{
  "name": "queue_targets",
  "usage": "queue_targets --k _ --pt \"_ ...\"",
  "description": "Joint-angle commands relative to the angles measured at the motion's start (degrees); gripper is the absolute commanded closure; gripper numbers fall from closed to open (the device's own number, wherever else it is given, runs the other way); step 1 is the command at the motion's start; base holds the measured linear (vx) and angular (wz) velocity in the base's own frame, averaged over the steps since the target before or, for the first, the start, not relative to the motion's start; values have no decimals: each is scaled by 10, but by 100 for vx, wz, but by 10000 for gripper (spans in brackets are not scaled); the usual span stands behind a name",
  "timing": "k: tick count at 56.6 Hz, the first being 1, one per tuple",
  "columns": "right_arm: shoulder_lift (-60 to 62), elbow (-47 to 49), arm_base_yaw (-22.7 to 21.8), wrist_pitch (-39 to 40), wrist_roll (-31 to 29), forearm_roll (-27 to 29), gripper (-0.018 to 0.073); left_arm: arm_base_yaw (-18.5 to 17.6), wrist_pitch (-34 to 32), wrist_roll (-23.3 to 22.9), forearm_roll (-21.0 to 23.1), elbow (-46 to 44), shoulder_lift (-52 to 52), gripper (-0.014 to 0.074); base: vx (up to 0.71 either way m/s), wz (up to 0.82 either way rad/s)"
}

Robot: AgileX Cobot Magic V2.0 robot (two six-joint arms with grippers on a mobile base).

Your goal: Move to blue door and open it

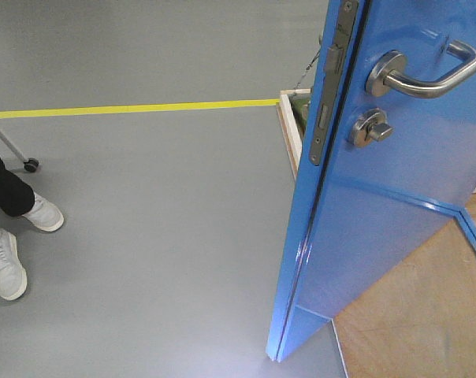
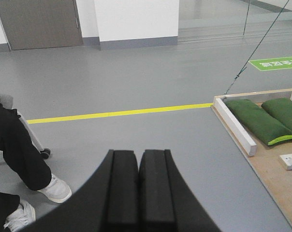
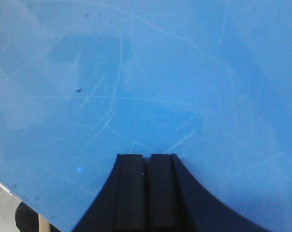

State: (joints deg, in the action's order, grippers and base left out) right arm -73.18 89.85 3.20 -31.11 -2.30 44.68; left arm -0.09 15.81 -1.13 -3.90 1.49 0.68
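Observation:
The blue door fills the right side of the front view, standing ajar with its edge toward me. It carries a silver lever handle, a round thumb-turn lock and a metal latch plate on its edge. In the right wrist view the scratched blue door panel fills the frame, and my right gripper is shut and empty with its tips at or touching the panel. My left gripper is shut and empty, facing the open grey floor.
A yellow floor line crosses the grey floor. A person's legs and white shoes stand at the left, by a wheeled frame. Green sandbags lie on a white-framed wooden base. A thin cable rises from it.

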Motion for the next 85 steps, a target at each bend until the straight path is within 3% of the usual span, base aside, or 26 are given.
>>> queue_targets --k 1,85 --pt "9 16 0 39 -4 17 547 -4 -48 -4 2 -15 7 524 0 0" --pt "9 16 0 36 -4 17 547 -4 -48 -4 2 -15 7 524 8 7"
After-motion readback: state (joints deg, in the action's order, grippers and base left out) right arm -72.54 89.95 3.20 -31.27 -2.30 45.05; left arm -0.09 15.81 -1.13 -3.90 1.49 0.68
